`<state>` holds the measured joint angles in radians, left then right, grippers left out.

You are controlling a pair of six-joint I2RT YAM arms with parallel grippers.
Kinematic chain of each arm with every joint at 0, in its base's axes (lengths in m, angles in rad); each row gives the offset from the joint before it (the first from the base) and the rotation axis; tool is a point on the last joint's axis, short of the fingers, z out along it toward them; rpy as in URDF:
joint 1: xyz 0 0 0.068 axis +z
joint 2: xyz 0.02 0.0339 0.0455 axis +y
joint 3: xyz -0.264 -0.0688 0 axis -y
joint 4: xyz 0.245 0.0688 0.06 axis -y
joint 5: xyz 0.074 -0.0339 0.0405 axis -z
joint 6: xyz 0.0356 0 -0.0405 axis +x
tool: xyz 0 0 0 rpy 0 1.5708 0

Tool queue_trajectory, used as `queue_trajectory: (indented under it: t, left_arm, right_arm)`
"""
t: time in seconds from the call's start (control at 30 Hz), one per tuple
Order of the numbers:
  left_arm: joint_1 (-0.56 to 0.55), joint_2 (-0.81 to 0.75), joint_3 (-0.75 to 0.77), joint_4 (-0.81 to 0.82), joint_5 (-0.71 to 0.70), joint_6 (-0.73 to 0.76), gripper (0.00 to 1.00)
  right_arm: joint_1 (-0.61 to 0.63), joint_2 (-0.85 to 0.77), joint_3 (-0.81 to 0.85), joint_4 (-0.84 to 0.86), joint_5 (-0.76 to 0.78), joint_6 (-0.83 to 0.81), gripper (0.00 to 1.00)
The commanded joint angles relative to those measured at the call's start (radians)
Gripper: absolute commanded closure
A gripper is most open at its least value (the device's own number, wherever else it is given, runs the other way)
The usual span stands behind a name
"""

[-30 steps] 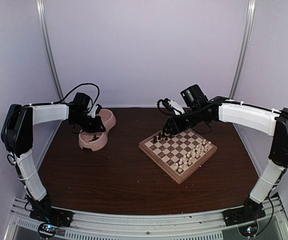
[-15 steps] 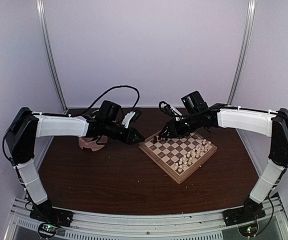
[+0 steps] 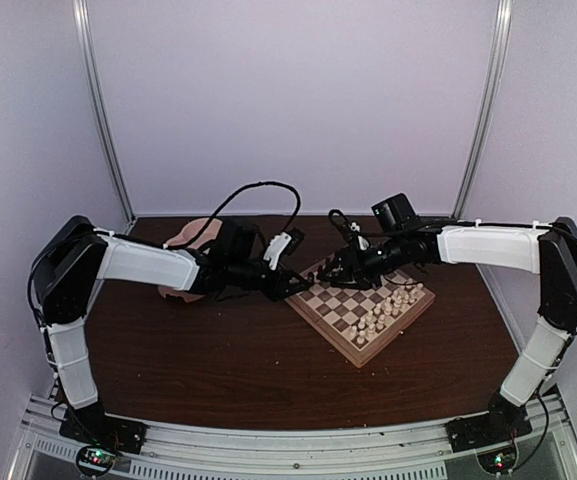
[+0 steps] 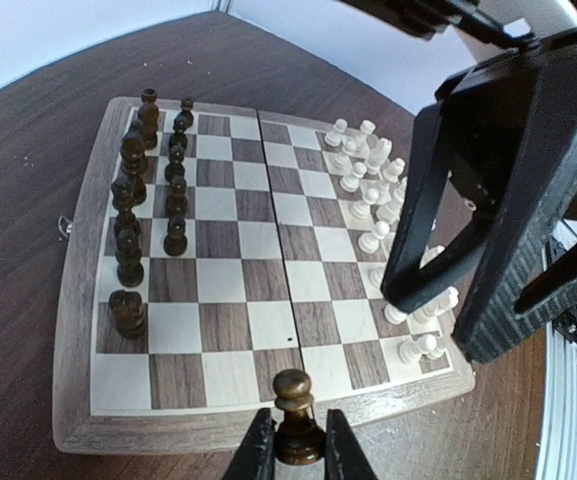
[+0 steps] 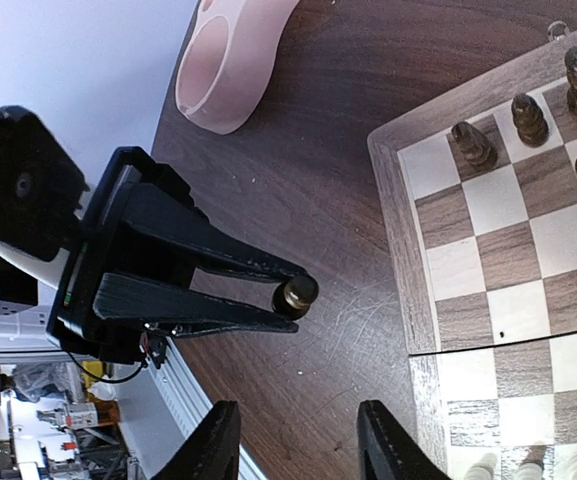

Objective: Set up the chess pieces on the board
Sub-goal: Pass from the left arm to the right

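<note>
The board [image 3: 320, 323] lies right of the table's centre. Several dark chess pieces [image 4: 128, 250] stand in two rows along its far-left side, also seen in the right wrist view [image 5: 473, 145]. My left gripper [image 4: 297, 455] is shut on a dark pawn [image 4: 296, 410], held upright just outside the board's border [image 4: 78, 330]. The right wrist view shows this same pawn [image 5: 295, 296] pinched between the left fingertips above bare table. My right gripper [image 5: 298, 450] hangs open and empty above the board's corner, close to the left gripper [image 3: 290, 287].
Cream chessmen [image 3: 388, 308] fill the board's right side. A pink double bowl [image 3: 183, 240] sits at the back left, partly behind the left arm. Both arms' cables arch over the back of the table. The metal rail runs along the near edge.
The left arm has swung from the pink bowl across to the board's left edge, carrying the pawn. The right gripper has opened wider and dropped slightly towards the board.
</note>
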<state>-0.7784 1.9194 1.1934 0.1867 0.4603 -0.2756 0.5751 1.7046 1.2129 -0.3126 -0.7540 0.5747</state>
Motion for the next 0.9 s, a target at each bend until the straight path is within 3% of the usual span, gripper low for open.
queue_trajectory:
  t: [0.0,0.3,0.87]
  left_arm:
    - [-0.008,0.021,-0.003,0.135,0.032,0.046,0.85]
    - [-0.013,0.037,0.005,0.166,0.107,0.043,0.85]
    - [-0.025,0.031,0.010,0.170,0.118,0.050,0.84]
  right_arm:
    - [-0.015,-0.001,-0.042,0.154,-0.077,0.119,0.57]
    - [-0.015,0.036,-0.032,0.196,-0.117,0.162,0.54]
    - [-0.025,0.062,-0.050,0.275,-0.142,0.246,0.71]
